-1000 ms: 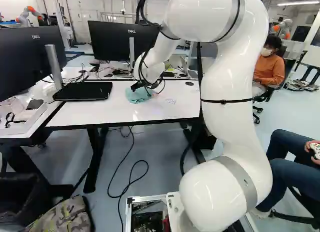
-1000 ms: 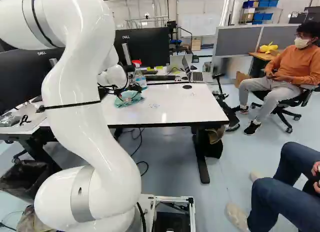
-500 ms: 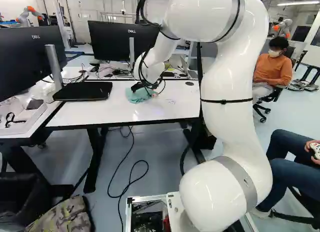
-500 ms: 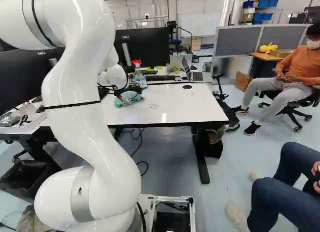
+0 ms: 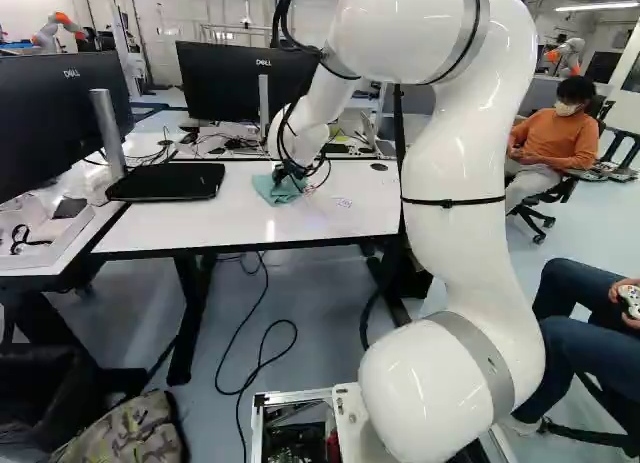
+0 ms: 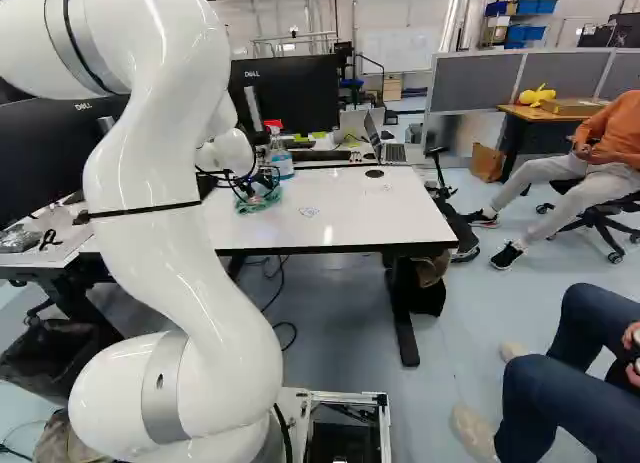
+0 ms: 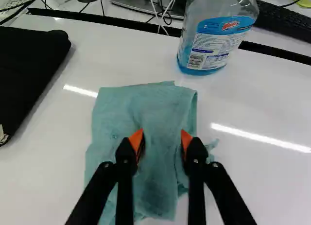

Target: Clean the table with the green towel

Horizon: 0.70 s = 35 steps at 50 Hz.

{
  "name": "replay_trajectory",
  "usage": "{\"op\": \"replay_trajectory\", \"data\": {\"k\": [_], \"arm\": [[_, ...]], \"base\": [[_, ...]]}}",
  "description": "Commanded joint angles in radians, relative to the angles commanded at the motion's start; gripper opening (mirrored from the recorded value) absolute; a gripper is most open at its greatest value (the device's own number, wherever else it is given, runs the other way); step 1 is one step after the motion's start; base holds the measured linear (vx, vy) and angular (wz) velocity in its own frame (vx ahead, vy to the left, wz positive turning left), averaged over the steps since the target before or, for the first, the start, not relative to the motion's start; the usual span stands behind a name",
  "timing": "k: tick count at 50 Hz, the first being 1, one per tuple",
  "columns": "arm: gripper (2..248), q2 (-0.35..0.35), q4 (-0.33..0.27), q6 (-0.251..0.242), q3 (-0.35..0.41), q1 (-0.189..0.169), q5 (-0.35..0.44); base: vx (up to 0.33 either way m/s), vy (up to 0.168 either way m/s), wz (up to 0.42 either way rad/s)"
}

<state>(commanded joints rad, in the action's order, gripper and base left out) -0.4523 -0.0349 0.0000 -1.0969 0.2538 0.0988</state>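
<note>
My gripper (image 5: 290, 171) is at the green towel (image 5: 275, 191) on the white table (image 5: 180, 223) in the left base view. The right base view has the towel (image 6: 258, 202) partly behind the gripper (image 6: 262, 185) and its cables. Seen from the wrist, my gripper (image 7: 161, 142) has its orange pads on two sides of a raised fold of the towel (image 7: 158, 186), with the fingers still partly open. The rest of the cloth lies around them. Small scribbled marks (image 6: 309, 212) show on the tabletop.
A spray bottle with blue liquid (image 7: 214, 40) stands close beyond the towel. A black flat case (image 5: 166, 181) lies to the towel's left in the left base view. Monitors (image 5: 245, 81), a keyboard (image 7: 286, 21) and a laptop (image 6: 392, 151) stand behind. Another robot (image 5: 58, 29) is far back.
The gripper's fingers have closed in on the towel, which is more bunched between them. The gripper has shifted slightly over the cloth; the base has not moved.
</note>
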Motion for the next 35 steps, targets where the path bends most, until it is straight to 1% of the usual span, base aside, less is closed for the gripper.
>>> {"op": "replay_trajectory", "data": {"k": [1, 2, 7, 8, 12, 13, 22, 35], "arm": [[132, 0.0, 0.0, 0.0, 0.0, 0.0, 0.0], [94, 0.0, 0.0, 0.0, 0.0, 0.0, 0.0], [94, 0.0, 0.0, 0.0, 0.0, 0.0, 0.0], [58, 0.0, 0.0, 0.0, 0.0, 0.0, 0.0], [58, 0.0, 0.0, 0.0, 0.0, 0.0, 0.0], [37, 0.0, 0.0, 0.0, 0.0, 0.0, 0.0], [34, 0.003, 0.0, 0.0, 0.001, 0.0, 0.0], [34, 0.031, 0.0, 0.0, 0.008, 0.0, -0.001]], "base": [[0.0, 0.0, 0.0], [0.0, 0.0, 0.0], [0.0, 0.0, 0.0], [0.0, 0.0, 0.0], [0.0, 0.0, 0.0], [0.0, 0.0, 0.0], [0.0, 0.0, 0.0], [0.0, 0.0, 0.0]]}}
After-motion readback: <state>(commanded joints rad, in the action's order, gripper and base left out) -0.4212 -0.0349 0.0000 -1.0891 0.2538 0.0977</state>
